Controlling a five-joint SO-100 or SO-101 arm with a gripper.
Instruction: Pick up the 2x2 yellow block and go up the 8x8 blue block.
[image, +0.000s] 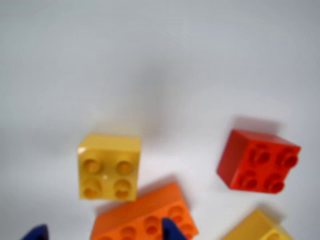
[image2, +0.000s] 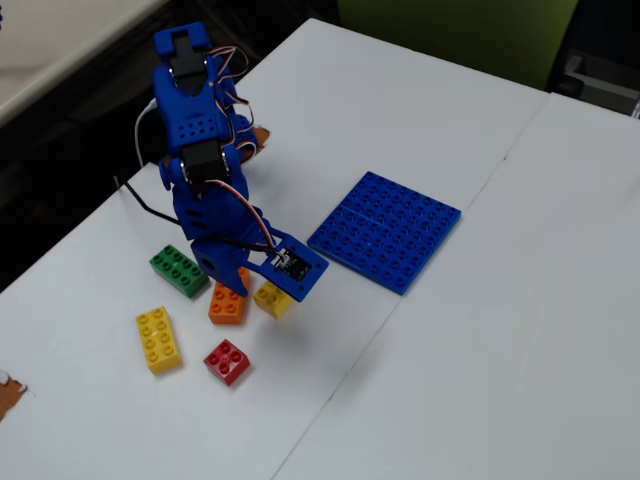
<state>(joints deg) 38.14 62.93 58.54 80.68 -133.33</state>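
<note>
The 2x2 yellow block (image: 109, 167) lies on the white table, studs up, just ahead of my gripper (image: 105, 232). Only the two blue fingertips show at the bottom edge of the wrist view, wide apart and open, with nothing between them. The right fingertip (image: 172, 230) sits over the orange brick (image: 145, 220). In the fixed view the yellow block (image2: 272, 298) peeks out under the arm's head, beside the orange brick (image2: 228, 303). The 8x8 blue block (image2: 385, 230) lies flat to the right, apart from the bricks.
A red 2x2 brick (image: 258, 161) lies right of the yellow block, and a longer yellow brick (image: 257, 229) shows at the bottom right. The fixed view also shows a green brick (image2: 179, 270), the red brick (image2: 228, 361), the long yellow brick (image2: 158, 339) and the blue arm (image2: 205, 190).
</note>
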